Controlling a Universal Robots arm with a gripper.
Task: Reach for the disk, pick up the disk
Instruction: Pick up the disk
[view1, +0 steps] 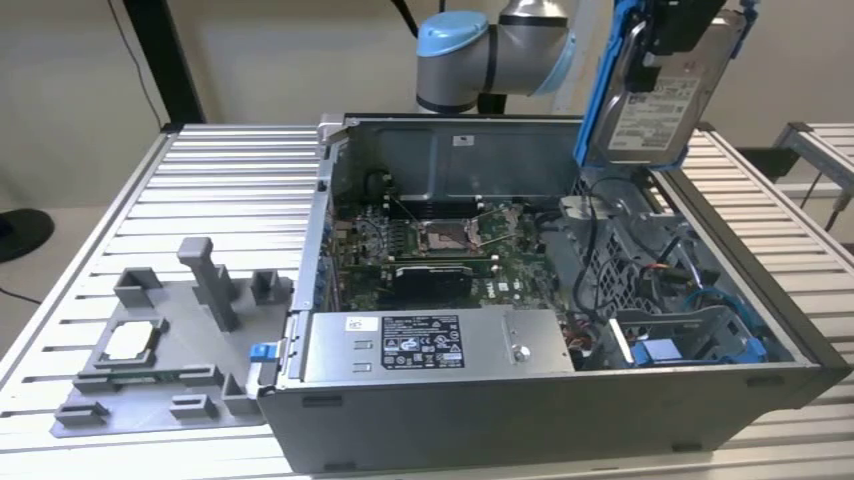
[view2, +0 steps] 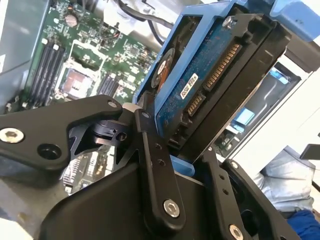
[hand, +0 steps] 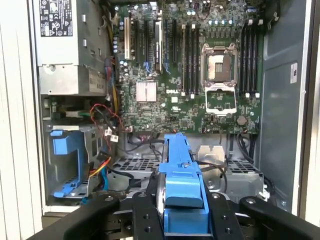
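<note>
The disk (view1: 661, 105), a silver hard drive with a white label and a blue bracket, hangs upright above the back right corner of the open computer case (view1: 561, 400). My gripper (view1: 678, 28) is shut on its upper end. In the second wrist view the disk's blue circuit-board side (view2: 210, 80) faces the camera, clamped between the black fingers (view2: 152, 160). In the first wrist view the blue bracket edge (hand: 179, 165) runs out from between the fingers (hand: 220, 215), well above the motherboard (hand: 175, 75).
The case lies open on a slatted metal table (view1: 227, 180). Inside it are a grey power supply box (view1: 427, 345), cables and a blue drive cage (view1: 694, 340). A grey fixture (view1: 174, 350) holding a small square chip (view1: 130, 342) sits at the exterior view's left.
</note>
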